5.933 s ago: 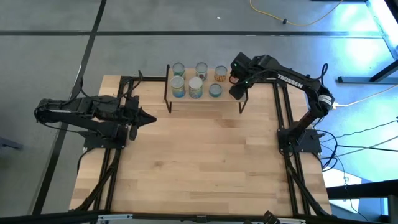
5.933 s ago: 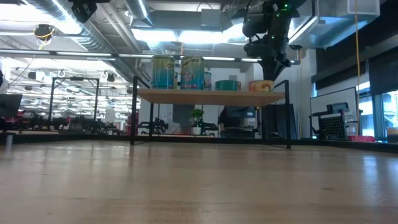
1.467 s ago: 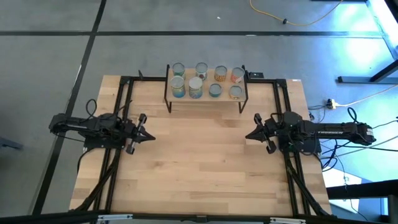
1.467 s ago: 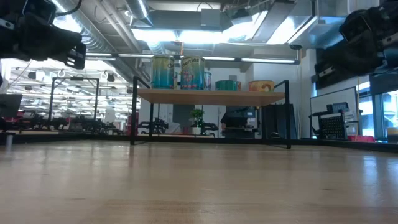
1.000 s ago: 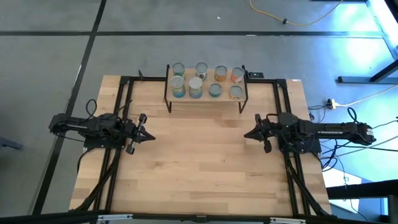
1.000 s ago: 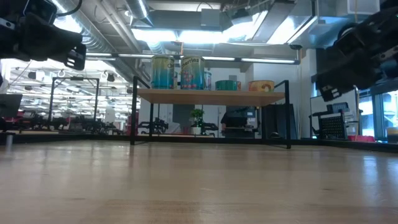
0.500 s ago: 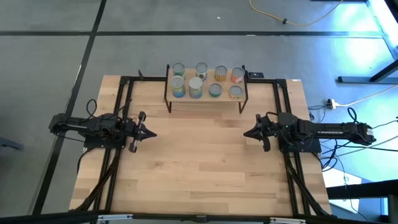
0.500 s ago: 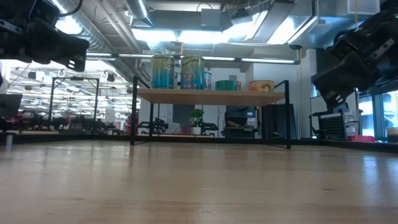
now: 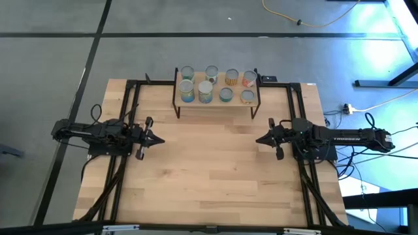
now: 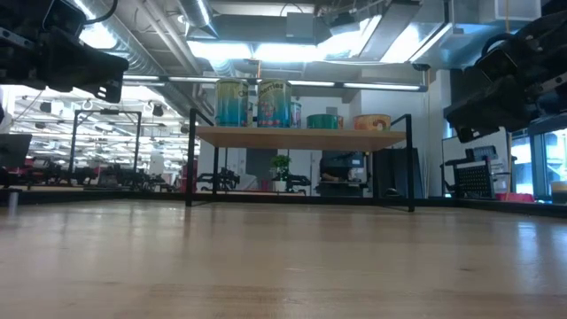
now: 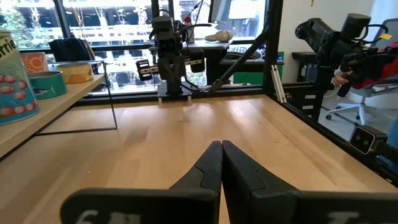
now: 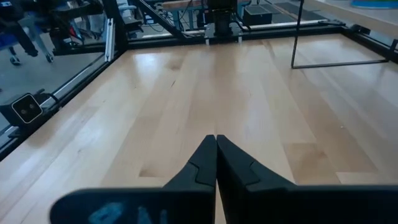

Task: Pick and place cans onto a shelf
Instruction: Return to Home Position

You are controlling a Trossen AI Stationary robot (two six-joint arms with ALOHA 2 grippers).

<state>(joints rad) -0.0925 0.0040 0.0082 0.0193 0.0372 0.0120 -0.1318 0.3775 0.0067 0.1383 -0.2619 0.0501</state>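
Several cans (image 9: 216,86) with silver tops stand upright on their bases in two rows on the small wooden shelf (image 9: 215,104) at the table's far edge; they also show in the low view (image 10: 262,103). My left gripper (image 9: 159,139) is shut and empty at the table's left side, pointing right. My right gripper (image 9: 258,140) is shut and empty at the right side, pointing left. Each wrist view shows its own closed fingertips, left (image 11: 221,149) and right (image 12: 215,142), over bare tabletop.
The shelf stands on thin black legs (image 10: 190,159) with open room beneath. Black frame rails (image 9: 130,104) run along the table's left and right sides. The wooden tabletop (image 9: 209,170) lies between the two arms.
My right gripper has pulled back from the shelf toward the table's near side and turned a lot; its arm has shifted in the low view. My left gripper has moved lower. The cans have kept still on the shelf.
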